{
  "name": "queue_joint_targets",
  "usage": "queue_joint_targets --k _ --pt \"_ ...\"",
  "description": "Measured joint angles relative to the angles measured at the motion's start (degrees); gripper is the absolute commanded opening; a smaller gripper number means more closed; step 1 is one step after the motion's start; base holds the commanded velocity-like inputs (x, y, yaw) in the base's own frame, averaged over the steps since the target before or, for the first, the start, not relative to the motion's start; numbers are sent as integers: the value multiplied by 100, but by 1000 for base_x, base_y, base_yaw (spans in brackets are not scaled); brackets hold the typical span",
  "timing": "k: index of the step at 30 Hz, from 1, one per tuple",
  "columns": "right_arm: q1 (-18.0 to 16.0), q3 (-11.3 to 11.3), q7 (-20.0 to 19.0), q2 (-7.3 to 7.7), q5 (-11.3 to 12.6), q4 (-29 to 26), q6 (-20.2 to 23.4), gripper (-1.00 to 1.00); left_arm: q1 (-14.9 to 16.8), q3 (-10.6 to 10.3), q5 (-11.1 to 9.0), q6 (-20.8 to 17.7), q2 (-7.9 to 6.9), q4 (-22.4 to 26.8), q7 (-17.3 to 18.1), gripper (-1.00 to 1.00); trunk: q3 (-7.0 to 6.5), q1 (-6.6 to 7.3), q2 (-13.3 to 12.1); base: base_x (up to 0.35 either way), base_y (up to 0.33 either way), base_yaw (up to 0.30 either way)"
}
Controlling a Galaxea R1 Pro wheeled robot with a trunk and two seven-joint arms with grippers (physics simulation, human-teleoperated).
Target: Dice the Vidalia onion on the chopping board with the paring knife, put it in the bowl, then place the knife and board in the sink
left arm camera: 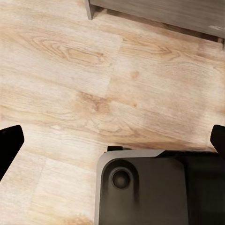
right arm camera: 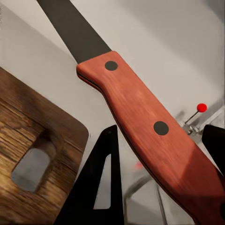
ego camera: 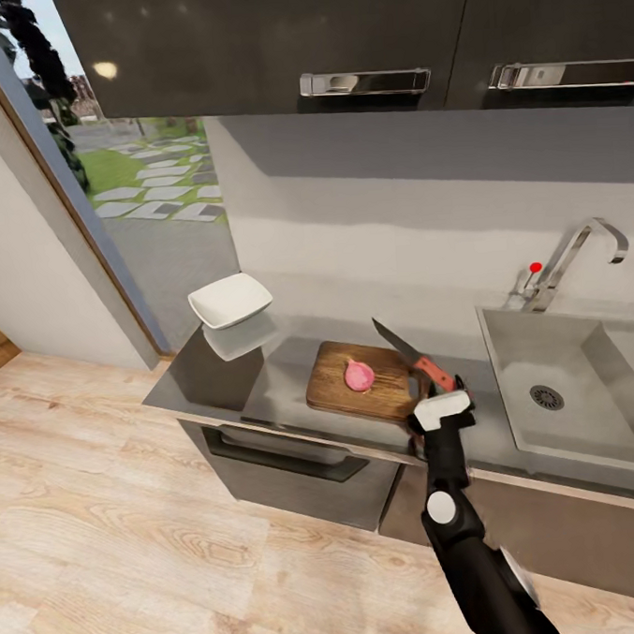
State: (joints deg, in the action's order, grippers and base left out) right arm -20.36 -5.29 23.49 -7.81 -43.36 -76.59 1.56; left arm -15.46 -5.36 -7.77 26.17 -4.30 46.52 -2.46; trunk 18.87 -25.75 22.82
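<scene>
Facing a grey glossy countertop point(ego camera: 278, 371) under dark wall cabinets point(ego camera: 337, 34), with pale wooden floor point(ego camera: 132, 516) below and a tall window point(ego camera: 150, 196) looking out on a garden path. Seeing the white bowl point(ego camera: 230, 299) sitting near the counter's window end, well apart from the chopping board point(ego camera: 336, 391), and the sink point(ego camera: 520, 342) with its tap point(ego camera: 576, 254) lying beyond the board's other side. Finding the onion point(ego camera: 360, 375) resting near the middle of the board, pink flesh showing. Holding the paring knife point(ego camera: 413, 353) in the right gripper point(ego camera: 445, 381), fingers point(right arm camera: 101, 187) closing on the red handle's rear half, blade pointing up and away over the board's slotted end. Judging the knife light and stiff, the smooth handle liable to twist in a narrow pinch, so keeping the hold on the handle, well back from the blade. Judging the onion round, firm and prone to rolling or skidding under the edge. Keeping the left gripper point(left arm camera: 112, 140) spread wide and empty, hanging over bare floor.
</scene>
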Motion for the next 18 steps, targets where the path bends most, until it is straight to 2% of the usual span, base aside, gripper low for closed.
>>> queue_joint_targets --k 4,10,14,17,18 --pt "0 -333 450 6 -59 204 2 -100 0 0 -1 0 0 0 -1 100 0 0 0 0 0 0" --pt "0 -464 629 4 -78 262 3 -100 0 0 -1 0 0 -4 -1 100 0 0 0 -10 0 0" --pt "0 -475 791 1 -81 293 3 -100 0 0 -1 0 0 -8 -1 100 0 -2 0 -164 0 0" --pt "0 -535 1051 0 -83 408 3 -100 0 0 -1 0 0 -7 -1 100 0 -2 0 -149 0 0" --pt "0 -619 1170 0 -84 458 5 -100 0 0 -1 0 0 -8 -1 100 0 -1 1 -65 0 0"
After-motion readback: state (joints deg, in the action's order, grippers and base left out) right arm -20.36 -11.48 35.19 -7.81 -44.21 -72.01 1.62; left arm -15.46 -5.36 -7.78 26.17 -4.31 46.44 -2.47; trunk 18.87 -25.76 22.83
